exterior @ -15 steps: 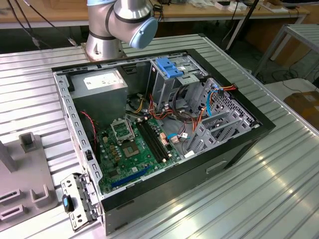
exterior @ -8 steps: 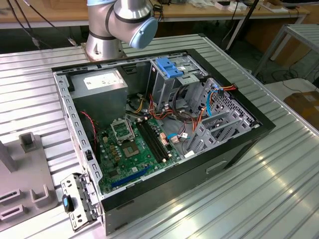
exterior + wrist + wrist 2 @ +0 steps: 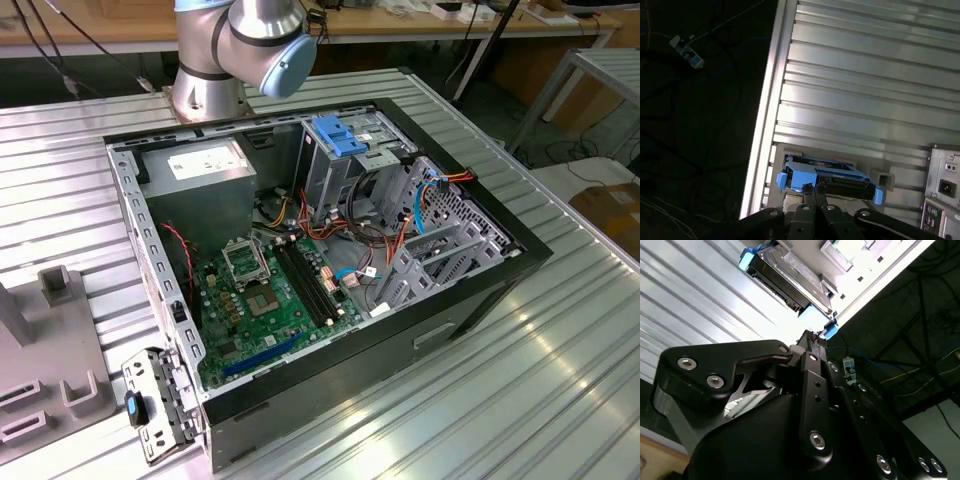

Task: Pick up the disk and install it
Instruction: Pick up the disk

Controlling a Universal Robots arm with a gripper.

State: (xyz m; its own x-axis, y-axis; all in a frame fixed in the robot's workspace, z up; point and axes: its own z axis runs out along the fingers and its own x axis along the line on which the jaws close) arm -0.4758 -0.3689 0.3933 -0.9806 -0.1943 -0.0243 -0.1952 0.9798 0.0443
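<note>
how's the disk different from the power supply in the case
The disk is thin and flat; the power supply is a deep box. The disk has light-blue rails at its ends; the power supply has none. The disk sits outside the case in a grey stand; the power supply is mounted inside it. Both are rectangular.

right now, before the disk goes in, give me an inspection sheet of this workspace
surface: ribbed silver metal table, open black computer case lying on it
job's things: silver-grey hard drive with light-blue plastic rails, on a grey holder by the table edge, not installed
clutter: grey plastic fixtures at the exterior view's left
grippers: black gripper close to the drive's edge
cables: red and orange wires inside the case
surroundings: wooden bench behind, dark floor beside the table
</note>
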